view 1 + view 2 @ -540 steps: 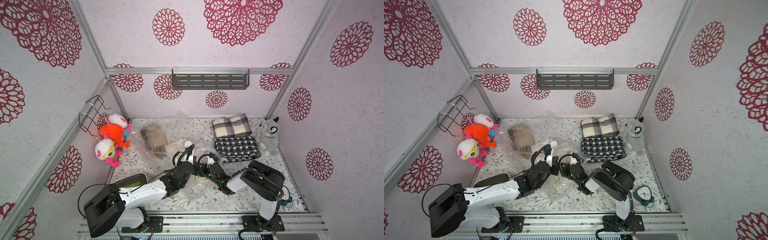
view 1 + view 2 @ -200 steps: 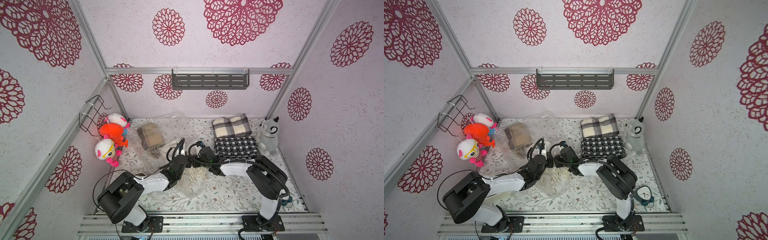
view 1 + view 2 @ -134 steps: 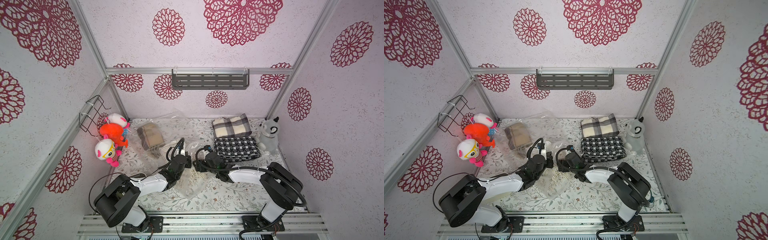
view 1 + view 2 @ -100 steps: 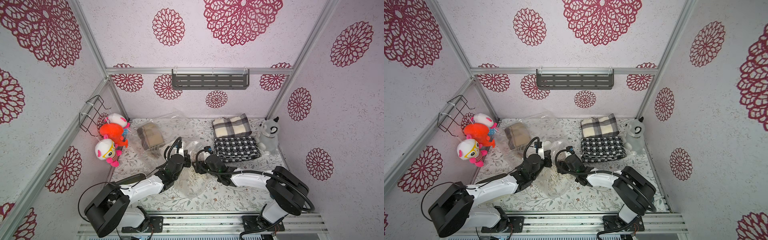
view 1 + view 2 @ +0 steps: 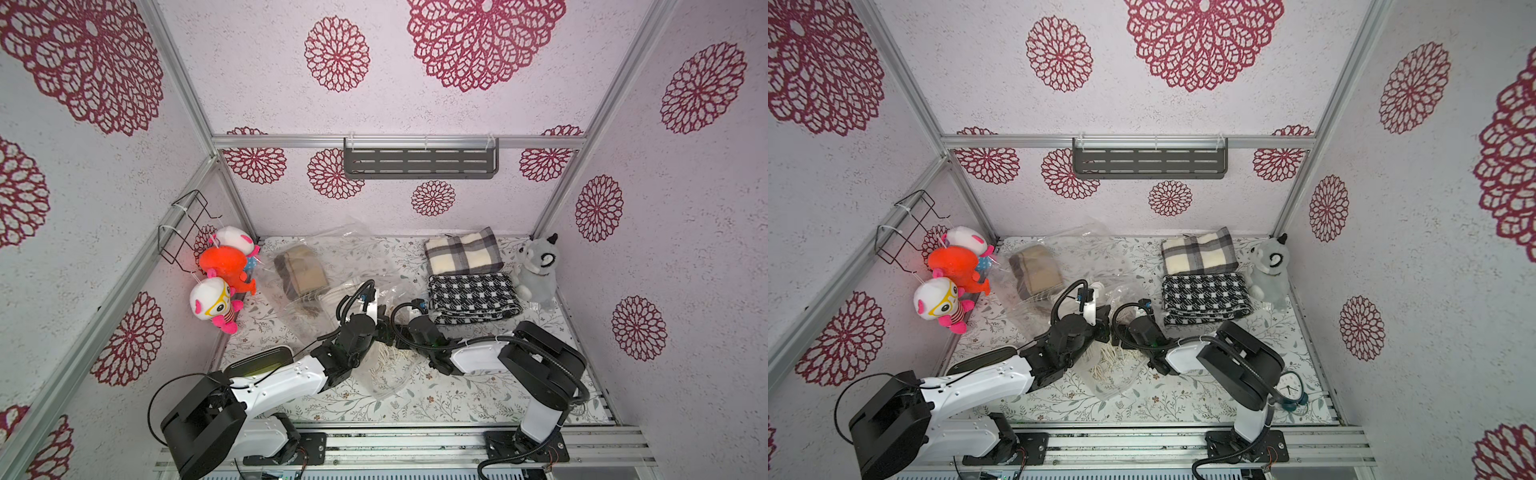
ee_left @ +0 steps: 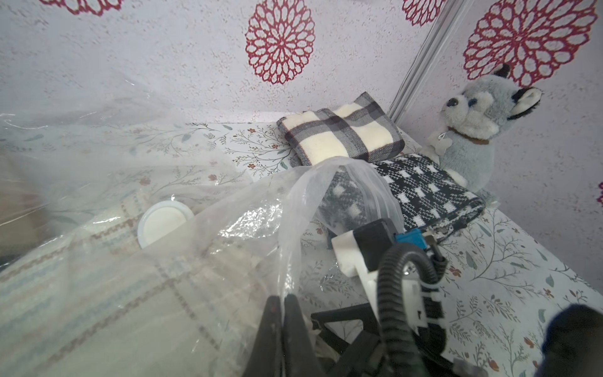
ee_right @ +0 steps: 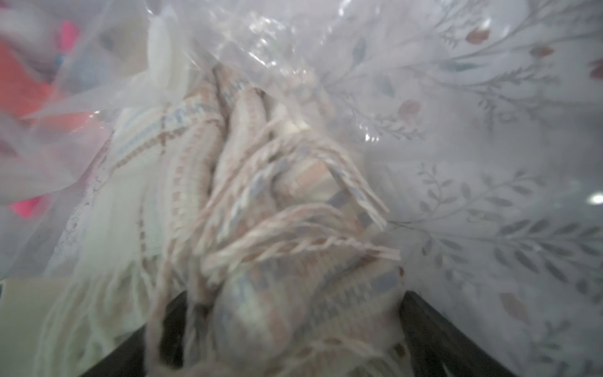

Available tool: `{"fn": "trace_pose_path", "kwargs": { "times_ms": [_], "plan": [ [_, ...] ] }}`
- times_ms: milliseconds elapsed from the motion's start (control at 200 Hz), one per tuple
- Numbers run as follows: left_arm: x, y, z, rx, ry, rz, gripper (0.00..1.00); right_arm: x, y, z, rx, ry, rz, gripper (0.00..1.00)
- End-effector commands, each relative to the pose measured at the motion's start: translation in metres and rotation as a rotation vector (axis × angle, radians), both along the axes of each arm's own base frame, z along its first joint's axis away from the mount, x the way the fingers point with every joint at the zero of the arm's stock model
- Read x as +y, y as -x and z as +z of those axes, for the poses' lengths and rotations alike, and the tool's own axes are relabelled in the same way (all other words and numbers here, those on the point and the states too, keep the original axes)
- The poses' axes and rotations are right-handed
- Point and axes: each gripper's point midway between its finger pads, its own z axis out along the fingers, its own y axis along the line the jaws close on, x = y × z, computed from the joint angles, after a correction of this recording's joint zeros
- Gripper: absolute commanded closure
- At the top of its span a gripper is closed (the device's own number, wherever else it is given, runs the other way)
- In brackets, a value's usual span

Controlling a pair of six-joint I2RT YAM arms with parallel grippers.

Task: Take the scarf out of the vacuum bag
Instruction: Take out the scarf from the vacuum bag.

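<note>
**Flowered booth, floral tabletop: both grippers at the bag**

Pale walls (image 5: 374,104) stamped with crimson flower medallions box me in on three sides, and a floral-print tabletop (image 5: 457,399) runs under both arms. High on the back wall, well beyond my grippers, hangs a grey slotted shelf (image 5: 419,163). A black wire basket (image 5: 185,232) is fixed to the wall on my left gripper's side, with three plush toys (image 5: 224,262) bunched below it.

Down to the action. My left gripper (image 6: 282,313) is pinched tight on a fold of the vacuum bag (image 6: 248,209), the film rising straight out of the fingertips. Just past them the round white valve cap (image 6: 164,222) sits on the bag's clear face, with cream plaid showing underneath.

My right gripper (image 7: 293,326) has its jaws spread wide, crinkled plastic all around. The scarf (image 7: 261,202), cream with blue and tan stripes and twisted fringe, is bunched right between them. Whether it touches both jaws I cannot tell; the view is blurred.

Beyond my right gripper, toward the back corner, a cream-and-grey plaid scarf (image 6: 342,137) and a black-and-white scarf (image 6: 424,196) lie folded one behind the other, with a grey plush wolf (image 6: 473,130) just beside them. Beyond my left gripper, a brown folded scarf (image 5: 301,270) lies under clear plastic. Behind my right gripper, by the arm's base, a small clock (image 5: 1289,388) rests on the tabletop.
</note>
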Motion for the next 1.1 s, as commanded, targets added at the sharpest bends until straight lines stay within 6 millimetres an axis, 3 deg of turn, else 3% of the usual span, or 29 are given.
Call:
{"fn": "trace_pose_path", "kwargs": {
  "times_ms": [0,260,340,370,480,520,630,906,1091],
  "plan": [
    [-0.003,0.001,0.008,-0.028,0.001,-0.003,1.00,0.013,-0.003,0.008,-0.015,-0.070,-0.035,0.01],
    [-0.004,0.001,0.010,-0.017,-0.002,-0.006,1.00,0.043,0.006,0.004,-0.055,-0.155,0.011,0.02],
    [-0.007,0.000,0.006,-0.009,-0.005,-0.009,1.00,0.044,0.005,-0.004,-0.054,-0.156,0.011,0.11],
    [-0.007,-0.001,0.005,-0.009,-0.009,-0.007,1.00,0.044,0.005,-0.006,-0.055,-0.160,0.014,0.17],
    [-0.005,-0.003,0.003,-0.013,-0.024,0.008,1.00,0.041,0.005,-0.008,-0.066,-0.175,0.026,0.56],
    [-0.003,-0.003,0.004,-0.015,-0.026,0.018,1.00,0.041,0.006,-0.009,-0.060,-0.179,0.038,0.63],
    [0.003,-0.005,0.000,-0.010,-0.043,0.049,1.00,0.041,0.010,-0.008,-0.051,-0.200,0.064,1.00],
    [0.010,-0.019,-0.026,0.026,-0.055,0.098,1.00,0.036,0.030,0.019,-0.035,-0.166,0.152,1.00],
    [0.009,-0.031,-0.037,0.054,-0.062,0.108,1.00,0.029,0.049,0.025,0.008,-0.163,0.212,1.00]
  ]
}}
